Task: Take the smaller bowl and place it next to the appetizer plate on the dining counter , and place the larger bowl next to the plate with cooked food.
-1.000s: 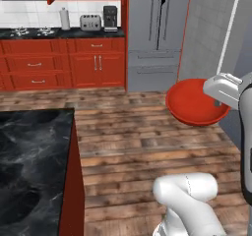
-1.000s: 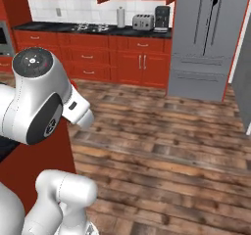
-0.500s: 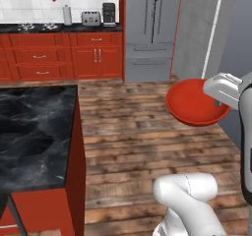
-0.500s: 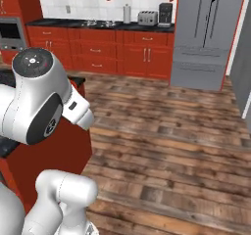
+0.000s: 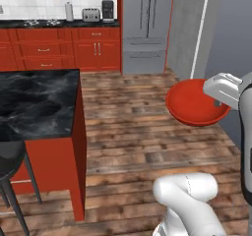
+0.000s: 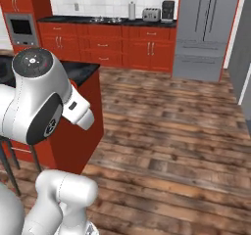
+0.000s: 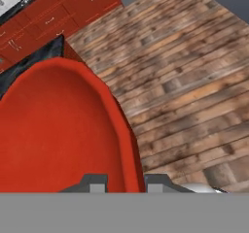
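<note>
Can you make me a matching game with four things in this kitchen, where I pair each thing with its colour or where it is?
Things:
1. smaller bowl
2. dining counter
3. fridge
4. toaster

Colours and places:
A. black top with white veins, red sides
B. tall and grey, at the end of the red cabinets
C. glossy red, held up over the wooden floor by the pincer
D. silver, on the far worktop by the wall

Right pairs: 1-C, 2-A, 3-B, 4-D
</note>
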